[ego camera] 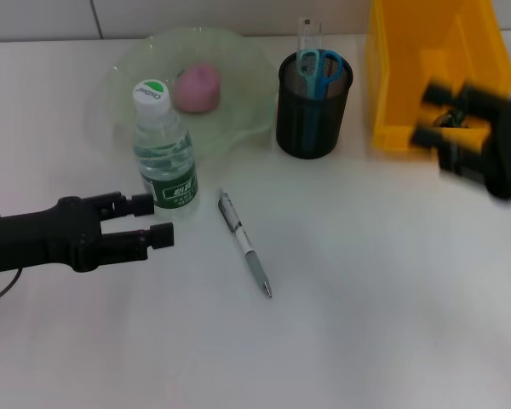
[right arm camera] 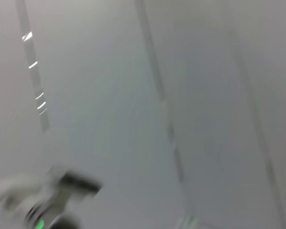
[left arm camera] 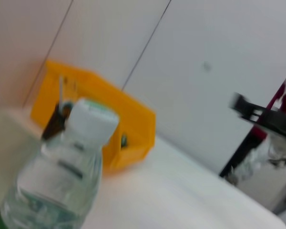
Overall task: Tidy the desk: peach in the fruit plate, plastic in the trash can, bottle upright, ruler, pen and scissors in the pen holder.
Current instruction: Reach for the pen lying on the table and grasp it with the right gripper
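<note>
Already upright, the bottle [ego camera: 163, 146] stands on the white worktop [ego camera: 366, 298] just in front of the pale green fruit plate [ego camera: 247, 85], its white cap with a green spot on top. The peach [ego camera: 197, 87] lies in the plate, behind and a little to the right of the bottle. The left tool [ego camera: 156, 221] reaches in from the robot's left, low over the worktop, its two black fingers [ego camera: 141, 204] parted by a wide gap and holding nothing; the upper fingertip sits just beside the bottle's base, and whether it touches cannot be told. In the left wrist view the bottle [left arm camera: 62, 176] fills the near corner, with the yellow bin [left arm camera: 105, 119] farther off behind it.

Right of the bottle, the pen [ego camera: 244, 243] lies flat on the bare worktop, slanting towards the robot's right, apart from everything else. Behind it stands the black mesh pen holder [ego camera: 312, 106], with the blue-handled scissors [ego camera: 321, 66] and the clear ruler [ego camera: 309, 32] standing in it. To the holder's right is the yellow bin [ego camera: 409, 77]. The right tool [ego camera: 450, 115] hangs blurred over the bin's front right part; it is partly open.
</note>
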{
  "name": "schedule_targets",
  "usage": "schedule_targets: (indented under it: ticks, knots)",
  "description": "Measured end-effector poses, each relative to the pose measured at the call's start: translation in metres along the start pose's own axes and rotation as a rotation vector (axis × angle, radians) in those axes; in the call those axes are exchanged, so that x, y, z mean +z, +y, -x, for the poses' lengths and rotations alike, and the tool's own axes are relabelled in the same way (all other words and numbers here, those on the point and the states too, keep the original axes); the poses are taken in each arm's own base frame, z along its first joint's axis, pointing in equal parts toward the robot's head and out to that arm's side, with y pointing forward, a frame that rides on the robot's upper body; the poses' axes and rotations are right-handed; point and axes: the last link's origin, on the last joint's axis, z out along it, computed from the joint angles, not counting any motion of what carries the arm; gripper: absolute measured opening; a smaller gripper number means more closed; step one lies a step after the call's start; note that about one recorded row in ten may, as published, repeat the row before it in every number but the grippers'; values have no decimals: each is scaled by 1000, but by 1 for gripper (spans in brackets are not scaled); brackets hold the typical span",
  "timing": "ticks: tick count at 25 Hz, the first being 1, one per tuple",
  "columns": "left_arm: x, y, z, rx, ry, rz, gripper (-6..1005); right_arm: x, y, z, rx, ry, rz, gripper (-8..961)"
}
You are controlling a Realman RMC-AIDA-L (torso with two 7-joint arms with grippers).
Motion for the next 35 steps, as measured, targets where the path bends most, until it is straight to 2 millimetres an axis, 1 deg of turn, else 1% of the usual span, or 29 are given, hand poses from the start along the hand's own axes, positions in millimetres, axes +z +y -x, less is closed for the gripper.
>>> schedule_targets:
  ticks: [1,2,4,6,8,11,15,17,19,21,23,25,28,31,33,35]
  knots:
    - [0,0,0,0,0,0,782,-7,6,-4,-1,39,29,592]
    - [6,1,-13,-42,-94,-15,782,-14,11,-9,0,78,54,592]
    - [14,3,-23,-73,-165,-17,782,-26,18,-19,9,137,59,592]
    - [27,9,-34,-97,-244,-3,782,-36,24,-29,24,172,45,592]
    - [47,17,-48,-123,-363,-3,782,-43,29,-36,32,186,28,592]
    - [75,29,-64,-125,-517,-36,782,-48,34,-42,32,191,9,592]
    - [105,43,-77,-81,-651,-79,782,-50,38,-47,37,209,9,591]
    - [116,47,-79,-58,-700,-110,782,-49,38,-49,40,221,18,591]
    - [121,48,-79,-40,-722,-120,782,-48,38,-49,44,232,27,591]
    - [120,47,-77,-29,-718,-114,782,-47,37,-47,52,238,37,591]
    - [113,45,-72,-24,-684,-93,782,-45,34,-43,62,247,46,591]
    - [102,41,-66,-21,-632,-59,782,-43,29,-37,73,263,54,591]
    - [80,36,-51,-8,-522,16,782,-36,21,-26,102,313,68,591]
    - [61,30,-33,8,-445,61,782,-23,10,-10,154,419,82,591]
    - [50,26,-20,8,-398,89,782,-7,3,5,193,544,98,590]
    - [42,23,-10,-2,-356,107,783,13,0,20,226,700,102,590]
